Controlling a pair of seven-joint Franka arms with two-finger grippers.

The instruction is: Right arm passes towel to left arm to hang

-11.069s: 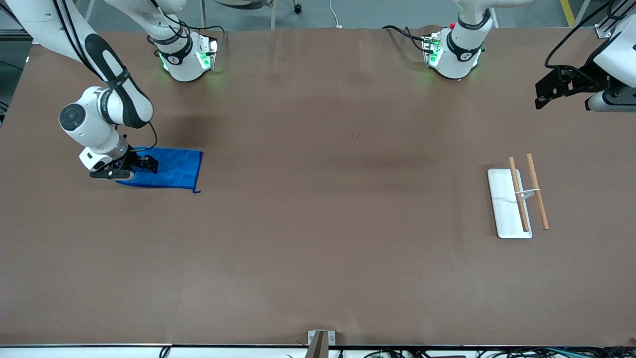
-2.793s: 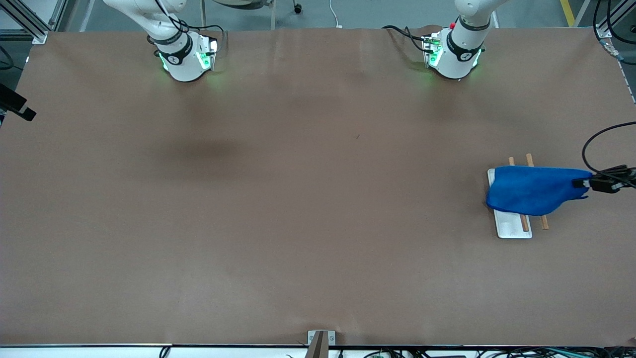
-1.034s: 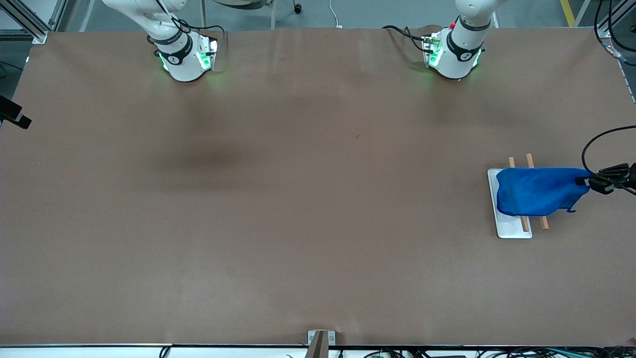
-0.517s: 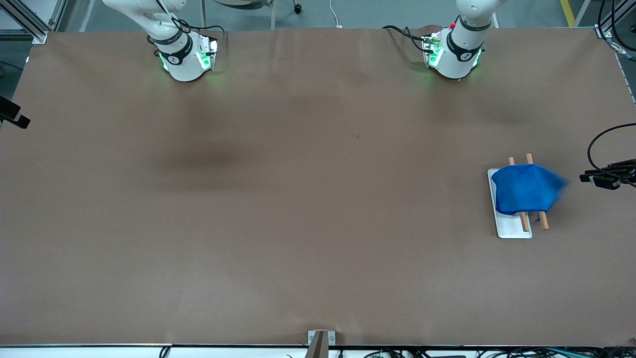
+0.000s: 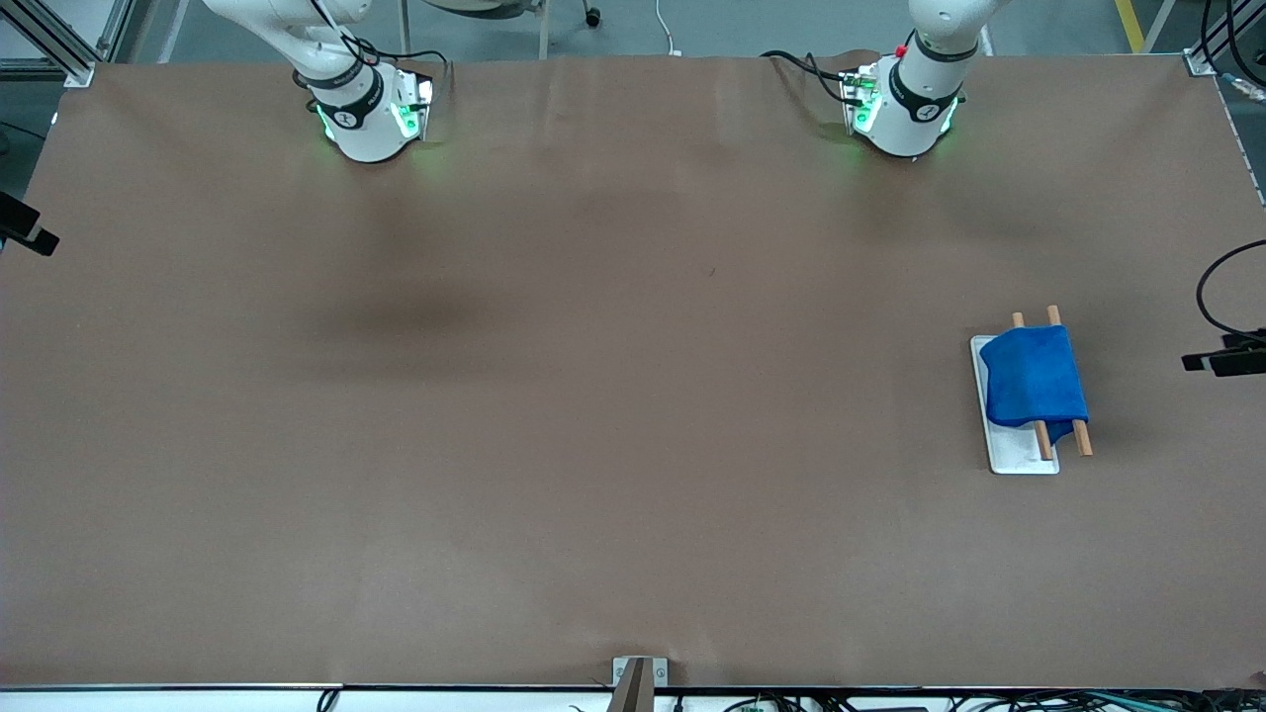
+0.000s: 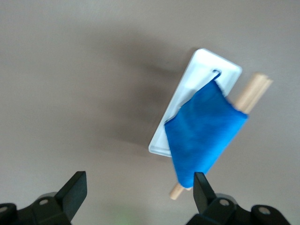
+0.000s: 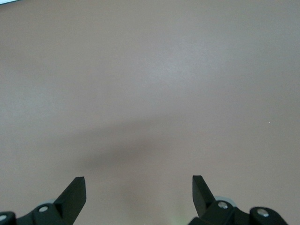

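The bright blue towel hangs draped over the two wooden rods of a small rack with a white base, toward the left arm's end of the table. It also shows in the left wrist view, folded over a rod. My left gripper is open and empty, in the air at the table's edge beside the rack; the left wrist view shows it apart from the towel. My right gripper is open and empty over bare table; in the front view it shows only at the picture's edge.
The brown table spreads wide between the two arm bases. A small metal bracket sits at the table's edge nearest the front camera.
My left gripper let go of the towel and drew away toward the table's edge. The towel's held end dropped and now hangs over the rods. The right arm has risen high above the table.
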